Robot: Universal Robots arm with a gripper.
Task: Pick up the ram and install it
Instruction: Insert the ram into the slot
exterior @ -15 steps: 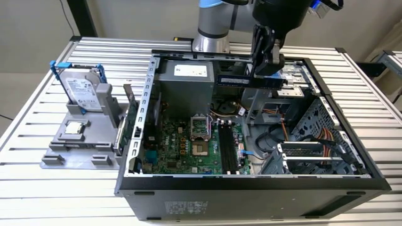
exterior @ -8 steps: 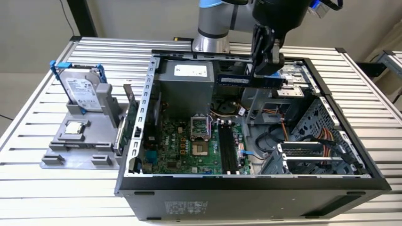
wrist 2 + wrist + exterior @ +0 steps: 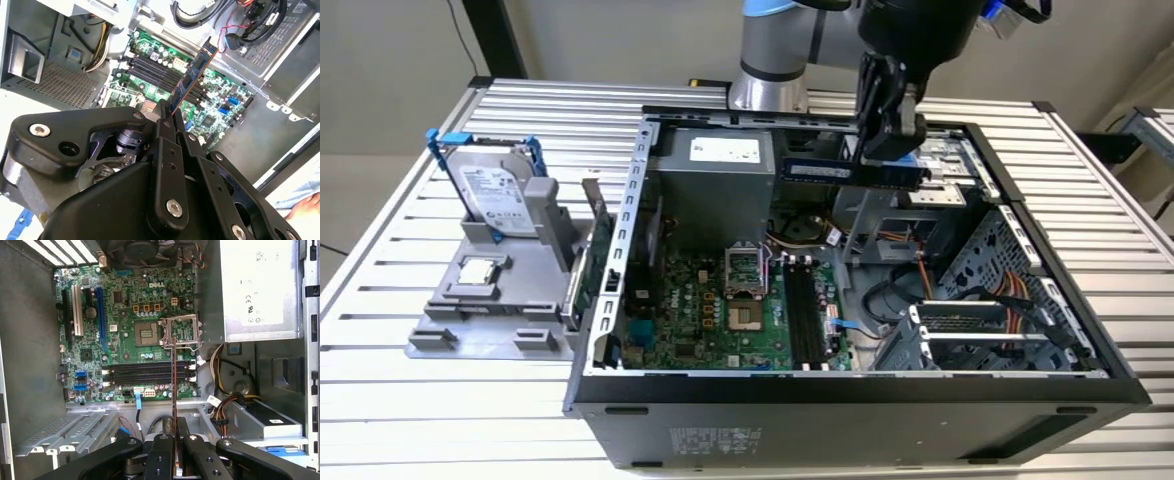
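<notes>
Above the open case (image 3: 854,400), the gripper (image 3: 887,150) is pinching the ram (image 3: 834,172) crosswise to the memory slots (image 3: 803,310) below, so aligning them is mattering most.

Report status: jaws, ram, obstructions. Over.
Gripper jaws shut on thin bluish-green circuit-board ram stick. Stick aloft over open black computer case, not seated in black motherboard slots. Nothing seen blocking slots.
</notes>
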